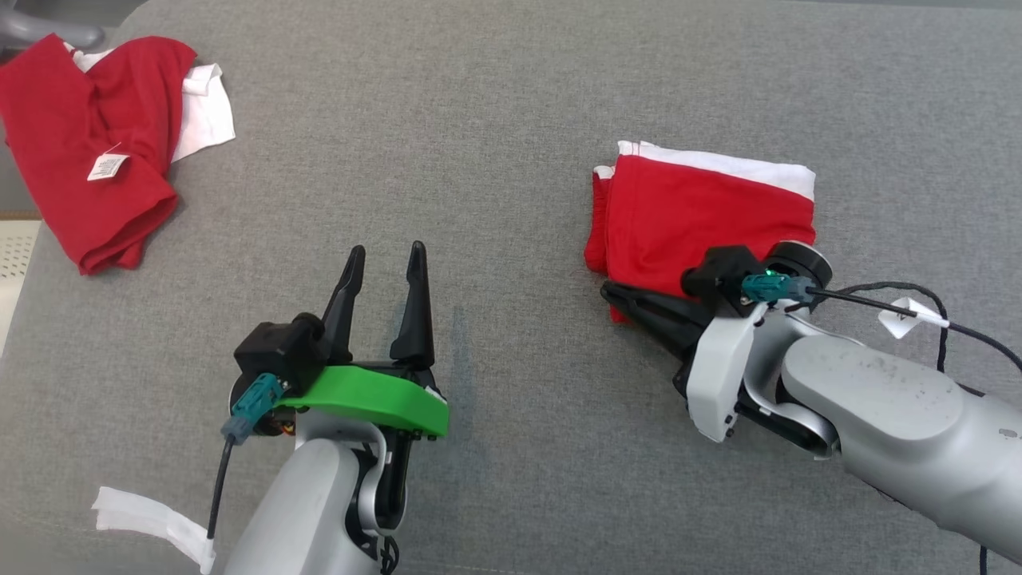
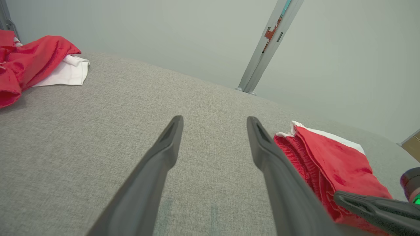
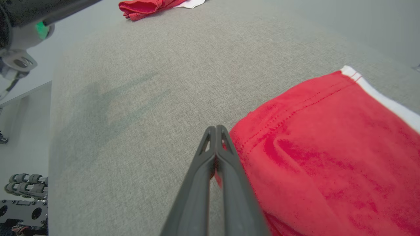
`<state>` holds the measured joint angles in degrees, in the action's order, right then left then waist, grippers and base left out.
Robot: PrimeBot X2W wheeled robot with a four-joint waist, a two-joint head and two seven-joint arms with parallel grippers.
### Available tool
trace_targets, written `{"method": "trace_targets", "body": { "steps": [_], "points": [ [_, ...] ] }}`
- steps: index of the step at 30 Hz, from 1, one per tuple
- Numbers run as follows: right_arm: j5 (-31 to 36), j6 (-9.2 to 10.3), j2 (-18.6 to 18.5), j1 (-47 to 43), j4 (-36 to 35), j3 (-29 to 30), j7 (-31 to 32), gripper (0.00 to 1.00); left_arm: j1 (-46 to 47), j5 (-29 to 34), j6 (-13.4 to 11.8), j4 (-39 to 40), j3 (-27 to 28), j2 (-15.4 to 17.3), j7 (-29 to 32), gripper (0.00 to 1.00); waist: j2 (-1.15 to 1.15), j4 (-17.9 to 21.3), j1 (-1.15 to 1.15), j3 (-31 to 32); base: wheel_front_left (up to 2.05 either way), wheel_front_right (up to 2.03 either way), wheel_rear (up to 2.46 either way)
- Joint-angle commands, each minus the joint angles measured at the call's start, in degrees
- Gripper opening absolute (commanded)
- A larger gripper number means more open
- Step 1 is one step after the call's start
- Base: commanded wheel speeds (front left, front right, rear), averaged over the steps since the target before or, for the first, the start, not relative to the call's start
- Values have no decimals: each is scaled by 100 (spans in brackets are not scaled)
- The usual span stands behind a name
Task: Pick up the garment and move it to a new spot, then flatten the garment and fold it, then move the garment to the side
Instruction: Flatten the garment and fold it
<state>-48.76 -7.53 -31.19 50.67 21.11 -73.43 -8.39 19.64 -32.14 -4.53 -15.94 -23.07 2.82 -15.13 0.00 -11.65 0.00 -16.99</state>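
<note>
The garment point(image 1: 703, 216) is a folded red piece with a white band along its far edge, lying right of centre on the grey cloth surface point(image 1: 511, 120). My right gripper point(image 1: 607, 291) is shut, its tips resting at the garment's near-left edge; no cloth is clearly pinched. In the right wrist view the closed fingers point(image 3: 216, 128) lie just left of the red garment point(image 3: 328, 147). My left gripper point(image 1: 387, 251) stands open over bare surface left of the garment. Its spread fingers point(image 2: 215, 119) have the garment point(image 2: 331, 167) to their right.
A second red and white garment point(image 1: 96, 152) lies crumpled at the far left corner, also visible as a heap point(image 2: 29, 65) in the left wrist view. A white strip point(image 1: 152, 519) lies by the left arm. A metal post point(image 2: 265, 49) stands behind the surface.
</note>
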Motion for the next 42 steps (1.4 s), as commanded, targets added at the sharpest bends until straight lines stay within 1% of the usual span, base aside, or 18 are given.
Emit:
{"method": "trace_targets", "body": {
  "steps": [1,4,5,6,7,8,12,17,19,25,28,34,38,42],
  "points": [
    [-50,7,12,107,53,6,-257,0,48,47,11,-14,54,15,-2,100,0,116,0,115,0,0,0],
    [-245,7,11,250,183,4,-584,0,20,107,37,-17,139,14,-3,100,0,245,0,251,0,0,0],
    [-309,7,12,277,238,30,-643,15,16,133,49,-21,173,15,-2,100,0,298,0,309,0,0,0],
    [-371,7,18,281,289,119,-669,41,20,151,51,-28,194,15,-2,100,0,353,0,369,0,0,0],
    [-394,7,39,271,299,235,-683,48,26,176,49,-36,221,15,-2,100,0,400,0,417,0,0,0],
    [-370,7,59,234,292,481,-690,100,44,209,47,-44,245,15,-2,100,0,457,0,465,0,0,0],
    [-10,7,136,-253,385,1517,-679,100,122,362,33,-113,362,15,-2,100,0,674,0,641,0,0,0],
    [630,7,435,-1061,476,2952,-681,100,43,467,28,-257,472,17,-2,100,0,926,0,828,0,0,0],
    [999,7,566,-1435,479,3514,-680,100,-37,509,39,-320,504,17,-2,100,0,1001,0,891,0,0,0],
    [1981,7,1255,-2701,169,5399,-682,100,-383,550,2,-345,722,19,-2,100,0,1107,0,1061,0,0,0],
    [2458,7,1632,-3220,-84,5969,-682,100,-603,626,0,-321,791,20,-3,100,0,1111,0,1141,0,0,0],
    [3206,7,2197,-3976,-561,6616,-682,100,-1013,814,-15,-217,922,19,-2,100,0,1114,0,1278,0,0,0],
    [3479,8,2472,-4272,-813,6756,-683,100,-1207,990,-18,-132,918,19,-2,100,0,1105,0,1347,0,0,0],
    [3598,7,2624,-4441,-926,6698,-683,100,-1332,1024,-31,-43,889,19,-2,100,0,1091,0,1404,0,0,0]
  ]
}}
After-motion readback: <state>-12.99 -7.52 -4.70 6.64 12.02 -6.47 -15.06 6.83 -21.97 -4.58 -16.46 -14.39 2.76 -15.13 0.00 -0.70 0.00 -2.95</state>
